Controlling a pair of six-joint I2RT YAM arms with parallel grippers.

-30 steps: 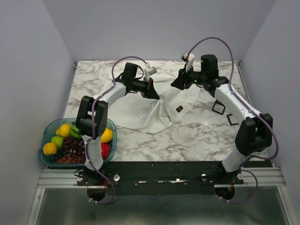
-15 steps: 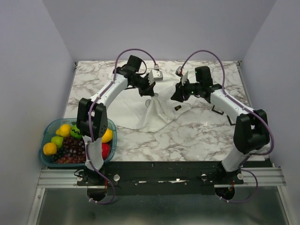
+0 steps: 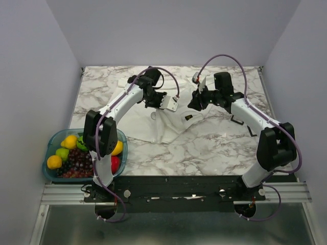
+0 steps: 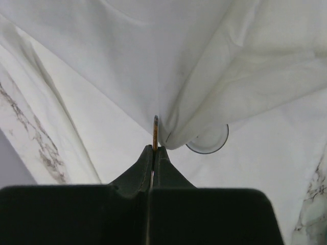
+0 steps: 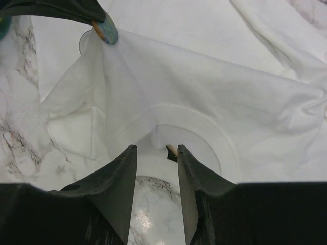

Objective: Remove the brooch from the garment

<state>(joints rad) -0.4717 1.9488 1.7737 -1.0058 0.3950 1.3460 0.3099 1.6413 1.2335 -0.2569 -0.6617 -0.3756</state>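
The white garment [image 3: 168, 125] lies bunched on the marble table, its dark diamond logo [image 3: 188, 117] facing up. My left gripper [image 4: 154, 149] is shut on the brooch [image 4: 155, 127], seen edge-on as a thin disc, with a peak of cloth drawn up against it and a clear round disc [image 4: 210, 143] behind. In the right wrist view the brooch [image 5: 108, 31] shows blue and orange in the left fingers. My right gripper [image 5: 156, 153] is open, its tips at the garment's collar [image 5: 204, 127], gripping nothing. In the top view the left gripper [image 3: 157, 102] and the right gripper [image 3: 194, 104] face each other over the cloth.
A teal bowl [image 3: 51, 140] of fruit stands at the near left beside the left arm's base. Two small black square frames [image 3: 252, 130] lie on the marble right of the garment, partly under the right arm. Walls close the table on three sides.
My left wrist has rolled over and swung to the left, drawing the cloth peak leftward. My right gripper came down and forward to the collar, then stayed.
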